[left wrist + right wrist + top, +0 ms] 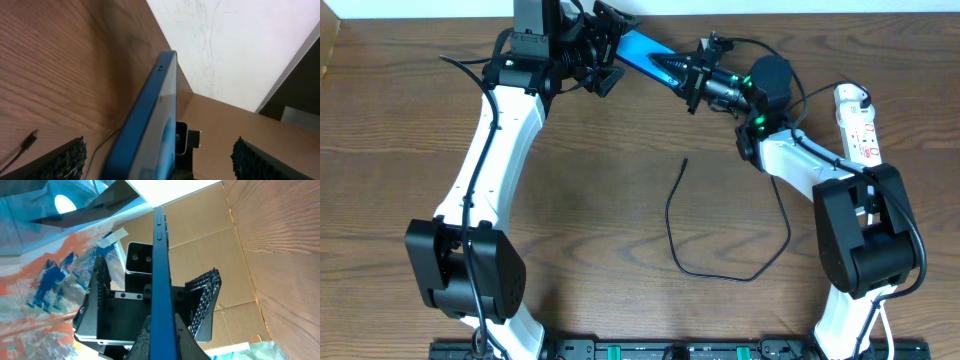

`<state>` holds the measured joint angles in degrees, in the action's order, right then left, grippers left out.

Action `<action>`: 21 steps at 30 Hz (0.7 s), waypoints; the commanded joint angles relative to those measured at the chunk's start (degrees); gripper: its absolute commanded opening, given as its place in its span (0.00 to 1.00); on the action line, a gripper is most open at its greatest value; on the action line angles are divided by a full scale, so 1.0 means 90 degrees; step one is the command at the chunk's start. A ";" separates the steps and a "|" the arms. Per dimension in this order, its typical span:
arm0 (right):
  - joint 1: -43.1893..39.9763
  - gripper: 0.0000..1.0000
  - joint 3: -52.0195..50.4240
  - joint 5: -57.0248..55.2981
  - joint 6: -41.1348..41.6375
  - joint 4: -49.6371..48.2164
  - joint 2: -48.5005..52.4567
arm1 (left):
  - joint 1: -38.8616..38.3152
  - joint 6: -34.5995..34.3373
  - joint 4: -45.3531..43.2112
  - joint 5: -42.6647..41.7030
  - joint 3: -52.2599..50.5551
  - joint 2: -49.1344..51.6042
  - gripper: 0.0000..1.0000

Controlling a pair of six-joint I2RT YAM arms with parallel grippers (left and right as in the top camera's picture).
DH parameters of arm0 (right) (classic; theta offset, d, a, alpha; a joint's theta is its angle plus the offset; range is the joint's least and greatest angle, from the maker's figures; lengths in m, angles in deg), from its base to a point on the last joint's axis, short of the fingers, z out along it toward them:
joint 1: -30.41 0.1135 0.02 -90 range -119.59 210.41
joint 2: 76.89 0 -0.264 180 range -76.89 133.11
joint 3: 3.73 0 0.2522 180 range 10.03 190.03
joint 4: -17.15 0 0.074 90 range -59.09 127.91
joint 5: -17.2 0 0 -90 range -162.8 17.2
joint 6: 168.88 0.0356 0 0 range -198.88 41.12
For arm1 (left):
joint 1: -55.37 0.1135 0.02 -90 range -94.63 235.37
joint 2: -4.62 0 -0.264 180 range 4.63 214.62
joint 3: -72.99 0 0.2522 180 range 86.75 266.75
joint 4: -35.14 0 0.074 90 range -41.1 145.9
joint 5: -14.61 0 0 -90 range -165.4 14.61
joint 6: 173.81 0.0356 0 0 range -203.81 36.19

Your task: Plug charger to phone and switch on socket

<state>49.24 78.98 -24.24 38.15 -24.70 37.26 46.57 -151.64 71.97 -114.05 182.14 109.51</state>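
I am early in the plugging step. My right gripper (pixel 680 72) is clamped on the phone (pixel 642 50), holding it on edge at the table's far side. My left gripper (pixel 608 57) straddles it, jaws wide apart. The charger (pixel 669 215) lies mid-table, well apart. Next, I judge, the left gripper closes on the phone.

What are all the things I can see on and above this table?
phone: one, blue body, raised near the table's far edge
charger: one, thin black cable, looped on the table's middle, tip lying free
socket: one, white with red marks, far right side
table: one, brown wood
arms: two, white and black, one each side
left gripper: one, black, open, fingers either side of the phone's end
right gripper: one, black, shut on the phone's other end
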 commanded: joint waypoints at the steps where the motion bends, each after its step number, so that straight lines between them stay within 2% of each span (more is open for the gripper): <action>1: 0.0100 0.01 0.0219 -0.0308 0.0058 -0.0136 -0.0029 | 0.0000 0.0192 -0.0007 0.0080 0.0044 -0.0078 0.92; 14: 0.0129 0.01 0.0328 -0.0379 0.0058 -0.0325 -0.0029 | 0.0000 0.0369 -0.0010 0.0083 0.0044 -0.0078 0.90; 17: 0.0153 0.01 0.0328 -0.0335 0.0058 -0.0325 -0.0029 | -0.0002 0.0372 -0.0012 0.0236 0.0044 -0.0078 0.72; 21: 0.0206 0.01 0.0328 -0.0335 0.0058 -0.0323 -0.0029 | -0.0002 0.0372 -0.0015 0.0248 0.0044 -0.0078 0.70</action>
<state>50.27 80.07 -26.36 38.15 -26.80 37.28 46.57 -149.33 71.84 -112.76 182.14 109.51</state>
